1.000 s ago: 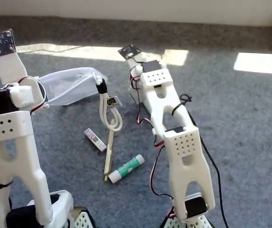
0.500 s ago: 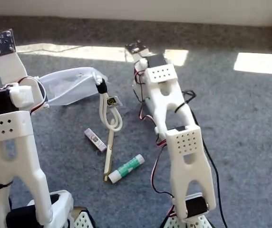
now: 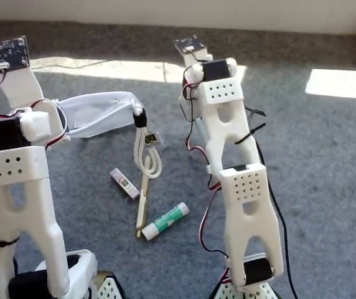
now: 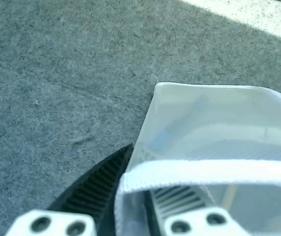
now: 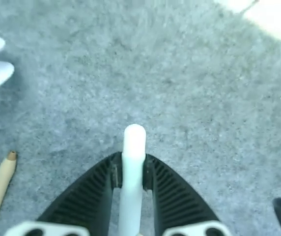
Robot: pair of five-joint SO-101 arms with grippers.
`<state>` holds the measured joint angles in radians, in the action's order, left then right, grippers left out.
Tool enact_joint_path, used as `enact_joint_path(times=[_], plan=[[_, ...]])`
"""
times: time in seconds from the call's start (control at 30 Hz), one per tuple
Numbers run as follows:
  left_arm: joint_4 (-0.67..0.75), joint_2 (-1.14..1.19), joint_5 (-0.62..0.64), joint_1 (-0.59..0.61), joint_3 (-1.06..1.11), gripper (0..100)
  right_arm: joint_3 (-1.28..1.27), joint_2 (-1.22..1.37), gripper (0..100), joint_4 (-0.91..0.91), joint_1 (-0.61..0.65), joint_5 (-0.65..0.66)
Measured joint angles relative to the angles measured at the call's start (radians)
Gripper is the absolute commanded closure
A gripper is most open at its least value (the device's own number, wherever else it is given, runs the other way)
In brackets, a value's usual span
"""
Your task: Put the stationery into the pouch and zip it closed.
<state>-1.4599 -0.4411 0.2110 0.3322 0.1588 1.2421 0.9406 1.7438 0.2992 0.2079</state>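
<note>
Translucent white fabric pouch (image 3: 100, 112) on the left arm's side of the grey carpet (image 3: 309, 162), stretched out sideways from that arm toward the middle. Pinched at its white-taped rim by the left gripper (image 4: 139, 184), black ribbed jaws pressed onto the fabric from either side. Seen from the left wrist as a pale, see-through wall with carpet beyond.

From the pouch's free corner, a white cord with a black end piece (image 3: 139, 142), running toward the arms' bases and ending in a loop on the carpet. Just beside the cord, a small square tag (image 3: 152, 138).

Past the loop, nearer the bases, loose stationery on the carpet, all outside the pouch:
- a thin tan wooden stick (image 3: 142, 205), laid lengthwise toward the bases
- a short white-and-pink tube (image 3: 124, 184), just beside the stick on the left arm's side
- a green-and-white glue stick (image 3: 165, 221) at the stick's near end, touching it or nearly so; cannot tell which

Right gripper (image 5: 132, 160) over bare carpet on the far side of the cord from the pouch. Clamped around a white cylindrical rod (image 5: 134, 140), with the rod's rounded end poking out beyond the jaw tips. In the right wrist view, one end of the tan stick on the carpet, well apart from the jaws.

Bright sunlit patches (image 3: 337, 82) on the far carpet.
</note>
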Motion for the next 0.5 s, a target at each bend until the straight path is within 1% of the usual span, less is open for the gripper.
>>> enact_joint_path(times=[0.27,0.37,0.5], plan=[[0.018,-0.003,-0.002,-0.068,0.0,99,0.0,-0.009,99.4,0.0,-0.018,-0.005],[0.034,0.0,0.003,-0.072,0.0,99,-0.032,-0.083,99.4,0.002,-0.02,-0.005],[0.048,0.002,0.031,-0.072,0.003,99,-0.161,-0.226,99.4,0.002,-0.02,-0.005]])
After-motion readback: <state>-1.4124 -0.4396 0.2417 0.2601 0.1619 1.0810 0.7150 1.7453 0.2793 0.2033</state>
